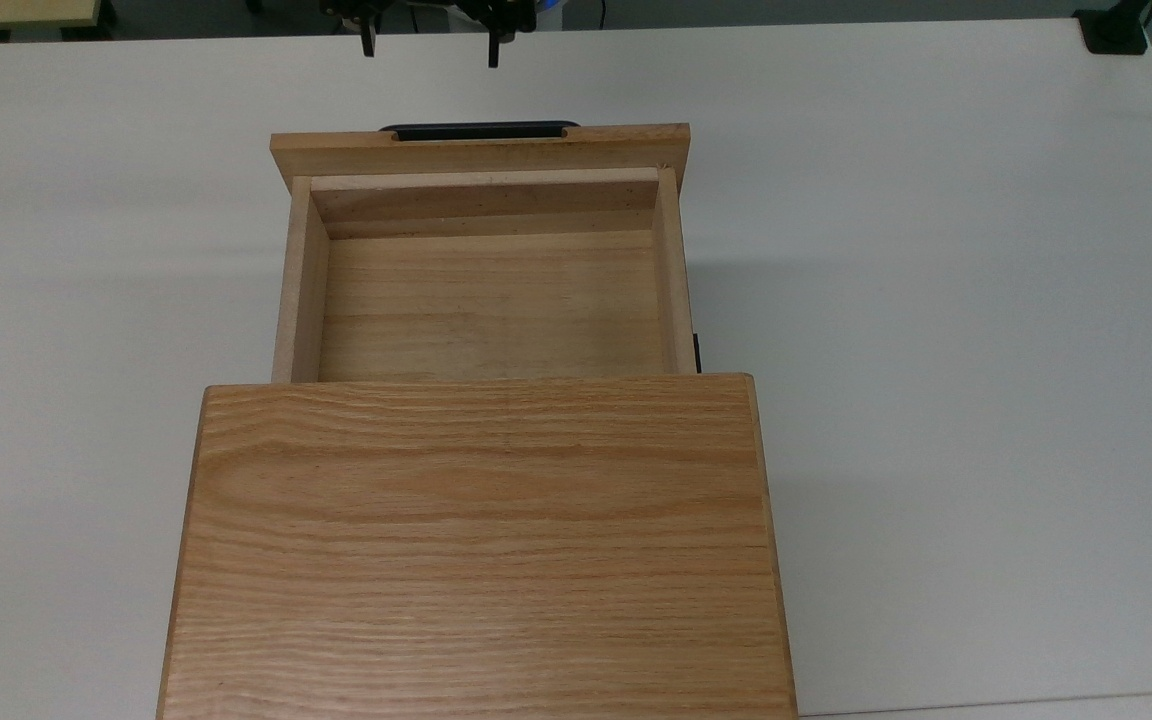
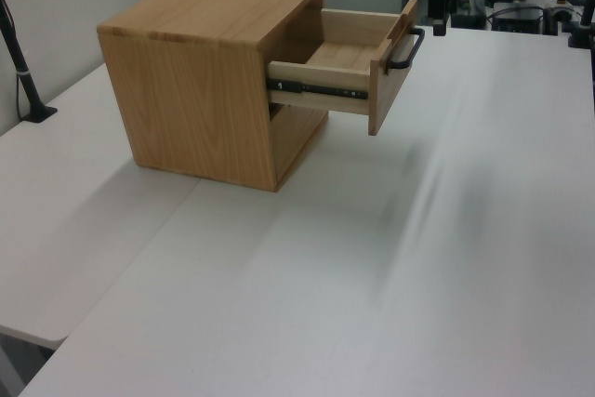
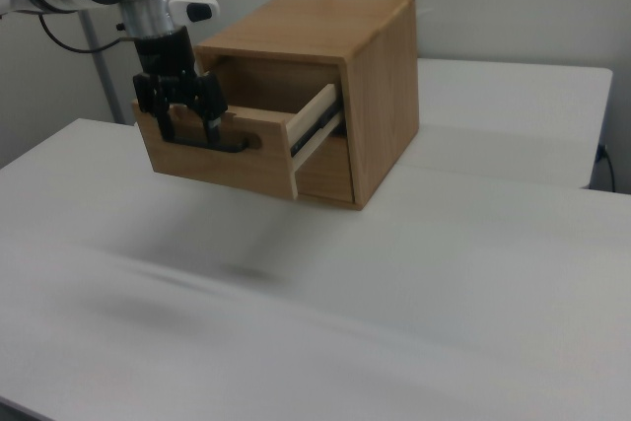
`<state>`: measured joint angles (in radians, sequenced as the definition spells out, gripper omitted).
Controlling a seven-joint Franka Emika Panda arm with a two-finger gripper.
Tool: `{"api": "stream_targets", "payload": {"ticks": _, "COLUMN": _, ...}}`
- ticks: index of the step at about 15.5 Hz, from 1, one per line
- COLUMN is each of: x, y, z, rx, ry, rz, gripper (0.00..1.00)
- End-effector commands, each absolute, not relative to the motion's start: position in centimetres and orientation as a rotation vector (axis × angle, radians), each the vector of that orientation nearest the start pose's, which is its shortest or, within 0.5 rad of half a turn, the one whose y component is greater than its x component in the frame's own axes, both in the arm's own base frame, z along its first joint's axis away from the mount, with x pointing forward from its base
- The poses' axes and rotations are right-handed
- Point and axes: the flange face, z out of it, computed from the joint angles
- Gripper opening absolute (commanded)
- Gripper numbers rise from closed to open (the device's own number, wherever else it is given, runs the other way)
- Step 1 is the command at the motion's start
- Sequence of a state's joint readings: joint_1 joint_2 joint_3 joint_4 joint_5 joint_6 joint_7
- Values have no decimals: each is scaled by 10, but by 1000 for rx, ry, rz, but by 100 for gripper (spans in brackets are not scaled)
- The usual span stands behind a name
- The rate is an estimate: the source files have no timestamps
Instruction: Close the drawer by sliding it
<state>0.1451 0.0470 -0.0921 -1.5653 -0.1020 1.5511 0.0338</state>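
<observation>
Surface: white table [image 1: 936,300], bare around the cabinet [image 1: 481,540]; grey wall panels behind in the right view.
Cabinet: oak box with a broad grained top, standing on the table at the near edge of the top view.
Drawer position: the drawer [image 1: 486,300] is pulled well out of the cabinet toward the far side of the top view; its interior is empty. A black slide rail [image 2: 321,92] is exposed along its side in the left view.
Front panel: wider oak panel [image 1: 481,150] carrying a black bar handle [image 1: 479,130] on its outer face.
Gripper: the gripper [image 1: 430,45] hangs beyond the front panel with both fingers spread apart, holding nothing. In the right view it appears in front of the handle; contact cannot be confirmed.
Step in hand: bring the fingers against the front panel, then push.
Method: press near the panel's centre, level with the handle. Push straight along the rails toward the cabinet. An off-centre push may skew the drawer and bind it.
Completion check: panel flush against the cabinet opening.
</observation>
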Motion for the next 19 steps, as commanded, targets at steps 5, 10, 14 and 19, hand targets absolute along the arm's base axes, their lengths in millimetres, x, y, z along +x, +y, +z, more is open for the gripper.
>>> {"api": "stream_targets", "payload": {"ticks": 5, "x": 565, "y": 17, "z": 602, "rx": -3257, "ry": -49, "rz": 113, "gripper": 100}}
{"api": "stream_targets", "payload": {"ticks": 10, "x": 565, "y": 16, "z": 602, "rx": -3257, "ry": -54, "rz": 114, "gripper": 100}}
{"api": "stream_targets", "payload": {"ticks": 14, "x": 565, "y": 16, "z": 601, "rx": -3257, "ry": -64, "rz": 119, "gripper": 100}}
{"api": "stream_targets", "payload": {"ticks": 19, "x": 564, "y": 17, "z": 597, "rx": -3252, "ry": -65, "rz": 134, "gripper": 88}}
